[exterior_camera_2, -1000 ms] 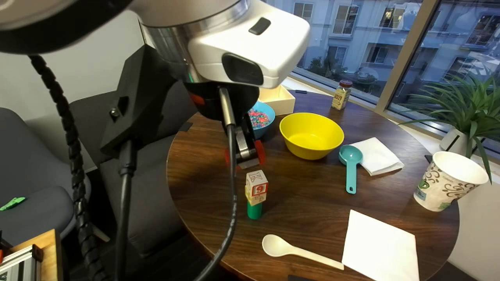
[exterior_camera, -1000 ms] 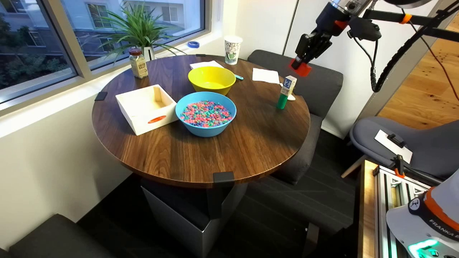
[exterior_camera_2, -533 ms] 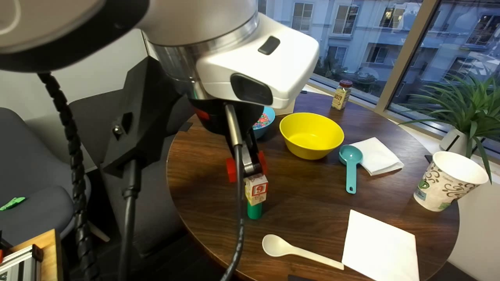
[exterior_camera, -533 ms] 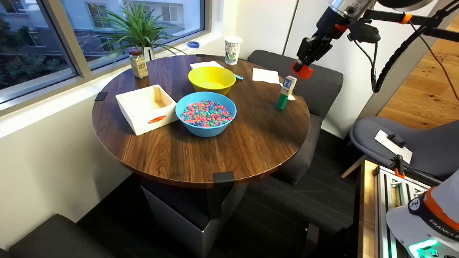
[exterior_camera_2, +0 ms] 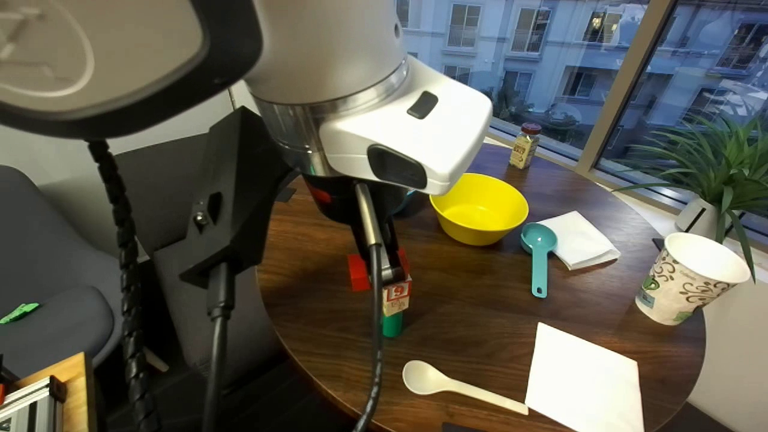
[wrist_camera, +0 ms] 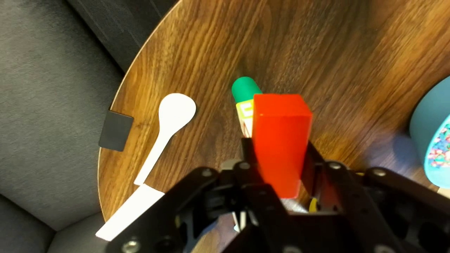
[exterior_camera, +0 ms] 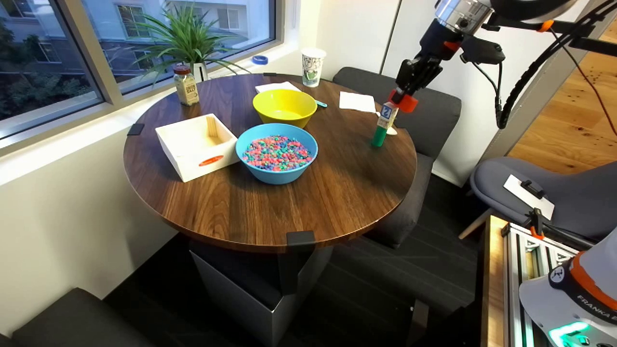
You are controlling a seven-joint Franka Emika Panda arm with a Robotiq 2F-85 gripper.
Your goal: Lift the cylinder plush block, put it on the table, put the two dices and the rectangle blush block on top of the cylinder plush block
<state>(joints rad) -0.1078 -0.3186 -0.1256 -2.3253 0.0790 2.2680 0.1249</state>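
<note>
On the dark round table [exterior_camera: 313, 212] the green cylinder plush block [exterior_camera: 379, 137] stands upright. The two dices are stacked on it: the upper dice [exterior_camera: 387, 112] shows a blue character, and the lower dice [exterior_camera: 384, 124] rests on the green block. My gripper [wrist_camera: 277, 151] is shut on the red rectangle blush block [wrist_camera: 281, 144], which sticks out past both fingers. In an exterior view the red block [exterior_camera: 406, 103] overlaps the top of the stack; whether they touch, I cannot tell. In the wrist view it hides part of a dice [wrist_camera: 245, 109] beside the green block [wrist_camera: 245, 89].
Close to the stack lie a white spoon [exterior_camera_2: 427, 378] and a napkin [exterior_camera_2: 585, 378]. A yellow bowl [exterior_camera_2: 480, 231], teal measuring spoon [exterior_camera_2: 539, 270] and paper cup [exterior_camera_2: 672, 288] stand farther off. A blue bowl [exterior_camera: 277, 177] of beads touches a wooden box [exterior_camera: 179, 156].
My gripper has come down with the red block and shifted toward the stack, so the block now overlaps the upper dice in view. The green block and dices have stayed put.
</note>
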